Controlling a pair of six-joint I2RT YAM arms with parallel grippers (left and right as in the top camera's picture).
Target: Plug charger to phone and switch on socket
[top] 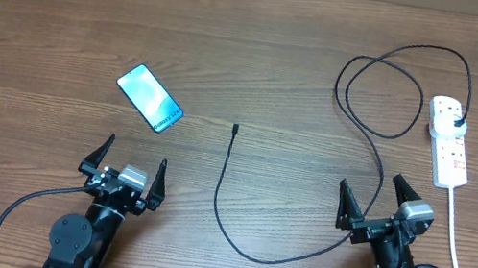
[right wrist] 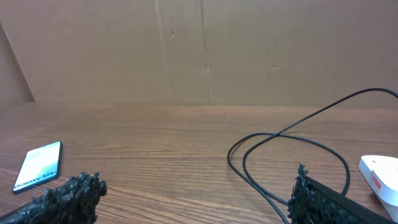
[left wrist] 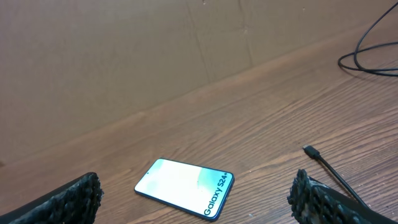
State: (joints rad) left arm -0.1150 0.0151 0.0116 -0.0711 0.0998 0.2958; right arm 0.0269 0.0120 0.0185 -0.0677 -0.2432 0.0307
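Two claws wait at the near edge of the tabletop (top: 283,44), both spread wide and grasping nothing. Your left claw (top: 137,151) points at the phone (top: 149,99), which lies flat just beyond it. The phone is screen up and lit, turned on a diagonal, and apart from both fingers.

To the phone's right, near the middle of the wood, rests the connector tip (top: 235,129) of the charger (top: 219,184), apart from the phone. From that tip the thin black cable runs toward you, bends right along the near edge and climbs to your right claw (top: 370,182). Seen from overhead, it passes through the gap between that claw's spread fingers; you cannot tell whether it touches them.

Past the claw the cable loops twice and ends at its plug (top: 458,122), seated in the far end of the power strip (top: 448,140). The strip's thick white cord (top: 455,238) trails back toward you, just beside the right arm's outer side. Behind everything stands a brown board (right wrist: 199,50).
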